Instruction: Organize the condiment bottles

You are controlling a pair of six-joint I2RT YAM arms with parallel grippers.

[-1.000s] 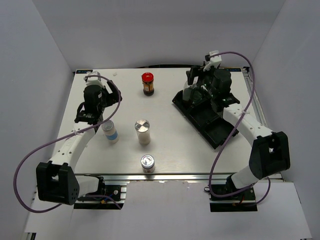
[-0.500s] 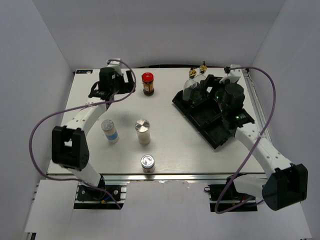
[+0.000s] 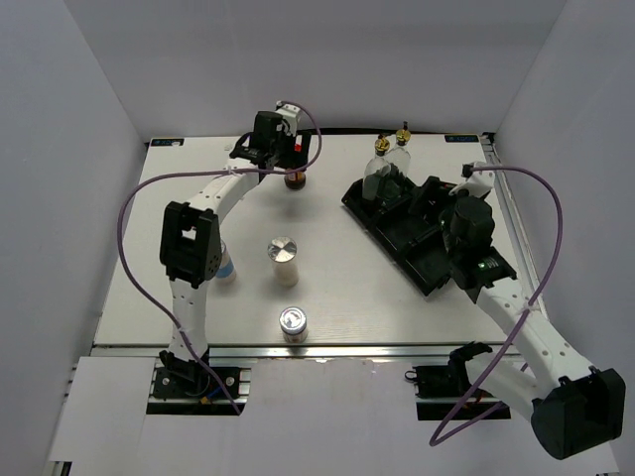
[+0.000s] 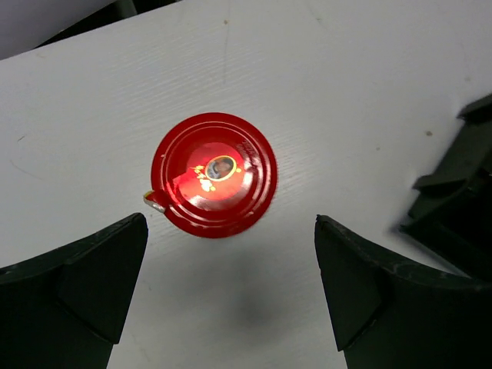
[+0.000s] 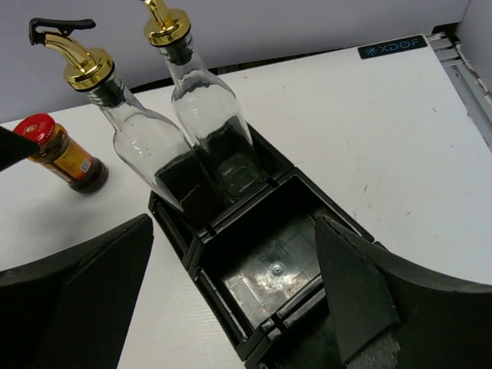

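While the left fingers [image 4: 77, 284] hang spread wide over the far worktop [image 4: 346, 92], I see the red-lidded jar [image 4: 214, 174] upright beneath them, centred on the gap and just ahead of the tips, touching neither. They hold nothing.

Right fingers [image 5: 69, 292] are equally wide and grip nothing, poised above the black tray [image 5: 273, 269]. One open compartment lies between the tips. Two glass bottles [image 5: 146, 150] with gold pourers stand side by side at the tray's far end, just beyond those tips.

Well back from the left fingers, toward the arm bases, three shakers stand on the worktop: the blue-labelled shaker [image 3: 226, 268], partly hidden by the left arm, the tall silver-lidded shaker [image 3: 284, 260], and the short silver-lidded shaker [image 3: 293, 322].
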